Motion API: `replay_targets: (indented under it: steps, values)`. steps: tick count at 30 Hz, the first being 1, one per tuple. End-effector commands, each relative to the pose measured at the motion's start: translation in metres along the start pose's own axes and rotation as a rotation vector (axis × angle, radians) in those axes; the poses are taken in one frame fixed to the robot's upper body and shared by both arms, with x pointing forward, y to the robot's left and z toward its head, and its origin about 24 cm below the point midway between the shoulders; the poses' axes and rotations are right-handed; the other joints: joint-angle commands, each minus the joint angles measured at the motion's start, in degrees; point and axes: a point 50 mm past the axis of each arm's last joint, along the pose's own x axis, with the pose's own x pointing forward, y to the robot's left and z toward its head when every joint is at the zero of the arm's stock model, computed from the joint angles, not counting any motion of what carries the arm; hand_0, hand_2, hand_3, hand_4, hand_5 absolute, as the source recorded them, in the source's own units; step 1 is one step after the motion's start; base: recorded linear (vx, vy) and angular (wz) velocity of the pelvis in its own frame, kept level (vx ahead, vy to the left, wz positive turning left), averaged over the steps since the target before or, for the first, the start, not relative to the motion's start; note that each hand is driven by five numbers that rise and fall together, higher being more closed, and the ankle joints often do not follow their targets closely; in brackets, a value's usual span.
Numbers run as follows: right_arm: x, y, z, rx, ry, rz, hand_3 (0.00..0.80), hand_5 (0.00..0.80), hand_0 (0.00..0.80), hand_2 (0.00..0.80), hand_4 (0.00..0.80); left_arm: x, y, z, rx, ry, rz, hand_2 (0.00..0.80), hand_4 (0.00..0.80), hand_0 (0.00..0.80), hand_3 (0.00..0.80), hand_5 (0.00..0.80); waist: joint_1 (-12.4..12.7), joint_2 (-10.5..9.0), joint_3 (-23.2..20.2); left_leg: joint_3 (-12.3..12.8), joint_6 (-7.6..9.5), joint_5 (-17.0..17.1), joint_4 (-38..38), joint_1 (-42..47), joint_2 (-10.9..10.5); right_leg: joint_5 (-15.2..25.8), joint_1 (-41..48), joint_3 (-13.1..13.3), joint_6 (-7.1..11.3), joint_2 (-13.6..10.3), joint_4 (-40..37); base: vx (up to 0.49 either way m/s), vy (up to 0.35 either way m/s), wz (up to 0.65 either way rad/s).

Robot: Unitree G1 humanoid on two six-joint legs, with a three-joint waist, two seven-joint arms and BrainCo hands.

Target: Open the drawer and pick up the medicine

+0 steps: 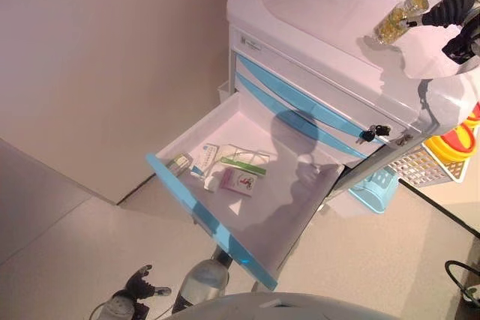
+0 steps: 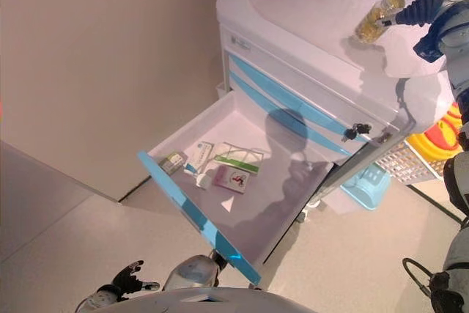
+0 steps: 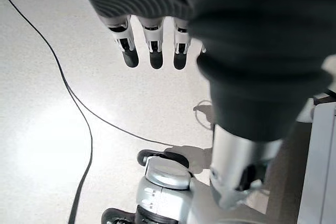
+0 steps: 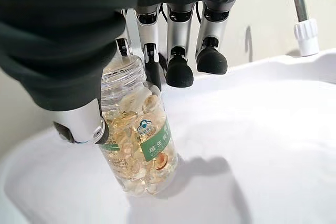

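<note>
On the cart top: the medicine bottle [image 4: 139,145], clear with yellow capsules and a green-and-white label, stands with its base on the white cart [image 1: 315,13], tilted a little.
Right hand: the right hand [image 1: 442,1] has its thumb and one finger pinching the bottle near its neck; its other fingers [image 4: 181,72] curl past the bottle without touching it.
Drawer: the drawer [image 1: 214,219], with a blue front, is pulled well out from the cart, below two shut blue-trimmed drawers.
Drawer contents: a few small medicine boxes [image 1: 225,166] and packets lie near the drawer's front, well below the bottle.
Lock: keys [image 1: 373,133] hang at the cart's front corner, beside the shut drawers.
Left hand: the left hand [image 3: 152,45] hangs low over the floor, away from the cart, fingers straight and relaxed, holding nothing.
Beside the cart: a light blue basket [image 1: 375,189] sits on the floor next to the cart's far side.
</note>
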Motion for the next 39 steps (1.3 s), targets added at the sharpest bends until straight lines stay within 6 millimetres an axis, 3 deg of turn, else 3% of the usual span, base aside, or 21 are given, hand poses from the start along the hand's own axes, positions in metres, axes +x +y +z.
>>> replay_targets:
  steps: [1, 13, 14, 15, 16, 21, 27, 33, 36, 39]
  values:
    - [-0.011, -0.038, 0.013, -0.139, -0.043, -0.054, 0.800, 0.800, 0.800, 0.800, 0.800, -0.005, 0.015, -0.006, 0.037, -0.013, 0.027, 0.000, 0.000, 0.000, 0.000, 0.000, 0.91, -0.85, -2.16, 1.64, 0.95, -5.98, 1.18, 0.19, -0.95, 1.58, -4.18, 1.25, 1.24, -2.80, 4.25, 0.000, 0.000, 0.00]
    - [-0.008, -0.016, 0.008, -0.205, -0.022, 0.104, 0.800, 0.800, 0.800, 0.800, 0.800, -0.004, 0.021, 0.000, 0.038, -0.036, 0.040, 0.000, 0.000, 0.000, 0.000, 0.000, 0.90, -1.34, -1.18, 2.01, 0.97, -5.75, 1.49, -0.26, -0.91, 2.12, -4.46, 1.71, 1.57, -2.73, 4.14, 0.000, 0.000, 0.00]
    - [-0.008, -0.016, 0.007, -0.206, -0.021, 0.099, 0.671, 0.671, 0.671, 0.671, 0.671, -0.004, 0.022, 0.000, 0.040, -0.035, 0.041, 0.000, 0.000, 0.000, 0.000, 0.000, 1.01, -1.39, -1.06, 1.98, 0.98, -5.77, 1.55, -0.31, -0.91, 2.12, -4.48, 1.65, 1.59, -2.75, 4.18, 0.000, 0.000, 0.00]
    - [-0.008, -0.016, 0.006, -0.203, -0.021, 0.089, 0.107, 0.107, 0.107, 0.107, 0.107, -0.004, 0.021, 0.000, 0.041, -0.035, 0.041, 0.000, 0.000, 0.000, 0.000, 0.000, 1.04, -1.40, -1.00, 1.94, 1.00, -5.78, 1.56, -0.31, -0.92, 2.12, -4.49, 1.66, 1.59, -2.74, 4.21, 0.000, 0.000, 0.00]
    - [-0.008, -0.018, 0.005, -0.185, -0.021, 0.067, 0.000, 0.000, 0.000, 0.000, 0.000, -0.004, 0.022, 0.000, 0.041, -0.033, 0.040, 0.000, 0.000, 0.000, 0.000, 0.000, 1.10, -1.36, -0.94, 1.86, 1.01, -5.77, 1.57, -0.32, -0.94, 2.16, -4.49, 1.71, 1.64, -2.72, 4.22, 0.000, 0.000, 0.00]
    - [-0.008, -0.030, 0.011, -0.084, -0.066, -0.063, 0.000, 0.000, 0.000, 0.000, 0.000, -0.004, 0.023, -0.003, 0.042, -0.026, 0.043, 0.000, 0.000, 0.000, 0.000, 0.000, 1.08, -1.48, -1.02, 2.07, 1.06, -5.91, 1.57, -0.15, -0.87, 2.16, -4.47, 1.78, 1.80, -2.69, 4.35, 0.000, 0.000, 0.00]
    - [-0.021, -0.070, 0.020, 0.087, -0.164, -0.336, 0.000, 0.000, 0.000, 0.000, 0.000, -0.005, 0.021, -0.011, 0.051, -0.009, 0.048, 0.000, 0.000, 0.000, 0.000, 0.000, 0.19, -1.72, -1.62, 2.95, 1.15, -6.34, 1.16, 0.70, -0.56, 2.26, -4.12, 2.40, 2.20, -2.65, 4.10, 0.000, 0.000, 0.00]
    - [-0.041, -0.108, 0.031, 0.259, -0.274, -0.607, 0.000, 0.000, 0.000, 0.000, 0.000, -0.006, 0.020, -0.017, 0.049, 0.004, 0.049, 0.000, 0.000, 0.000, 0.000, 0.000, -1.66, -1.54, -2.88, 4.72, 1.34, -6.84, 0.79, 1.57, -0.03, 2.32, -4.24, 3.20, 2.65, -2.81, 4.18, 0.001, -0.005, -0.09]
    - [-0.056, -0.127, 0.032, 0.426, -0.348, -0.776, 0.000, 0.000, 0.000, 0.000, 0.000, -0.006, 0.019, -0.018, 0.061, 0.006, 0.043, 0.000, 0.000, 0.000, 0.000, 0.000, -3.28, -1.28, -3.48, 6.09, 1.50, -7.55, 0.89, 2.16, 0.33, 2.09, -4.47, 4.20, 2.92, -2.89, 4.54, -0.021, -0.029, -0.12]
    - [-0.063, -0.128, 0.026, 0.536, -0.380, -0.876, 0.000, 0.000, 0.000, 0.000, 0.000, -0.004, 0.015, -0.014, 0.067, 0.003, 0.032, 0.000, 0.000, 0.000, 0.000, 0.000, -4.76, -0.61, -3.82, 7.35, 1.68, -8.23, 1.24, 2.49, 0.53, 1.85, -4.79, 5.31, 3.10, -2.95, 4.89, -0.040, -0.024, -0.22]
